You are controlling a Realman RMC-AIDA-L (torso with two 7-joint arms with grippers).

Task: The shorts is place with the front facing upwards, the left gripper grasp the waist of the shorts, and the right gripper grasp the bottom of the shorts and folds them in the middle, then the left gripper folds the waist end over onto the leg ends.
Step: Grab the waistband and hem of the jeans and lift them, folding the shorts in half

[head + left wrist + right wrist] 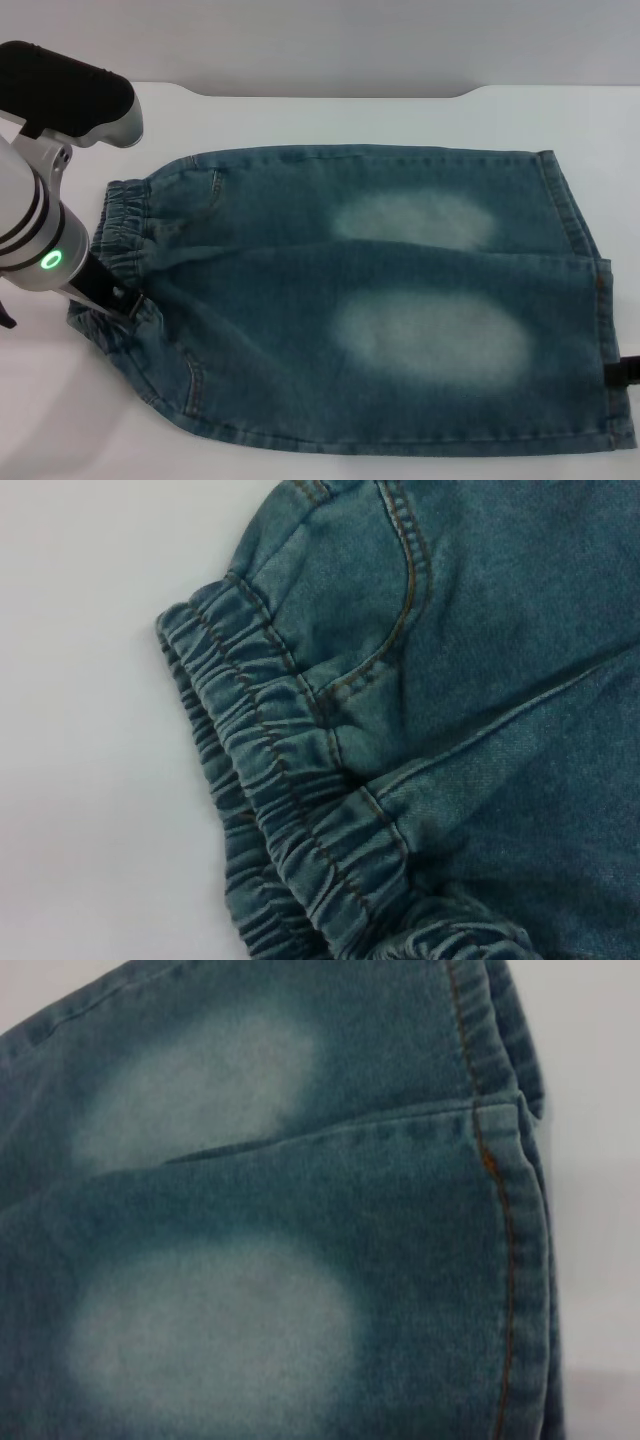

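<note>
The blue denim shorts (380, 300) lie flat on the white table, with two pale faded patches (430, 340) facing up. The gathered elastic waist (125, 225) is at the left and the straight leg ends (585, 250) at the right. My left gripper (112, 297), on the green-lit arm, is down on the near part of the waist, where the cloth bunches a little. Only a black tip of my right gripper (624, 371) shows, at the near leg end. The left wrist view shows the ruched waist (270, 770) and a pocket seam; the right wrist view shows the stitched leg hem (510, 1210).
The white table (330, 120) extends beyond the shorts on all sides, with its far edge (330, 92) at the back. My left arm's black-and-grey upper housing (70, 90) hangs over the far left corner.
</note>
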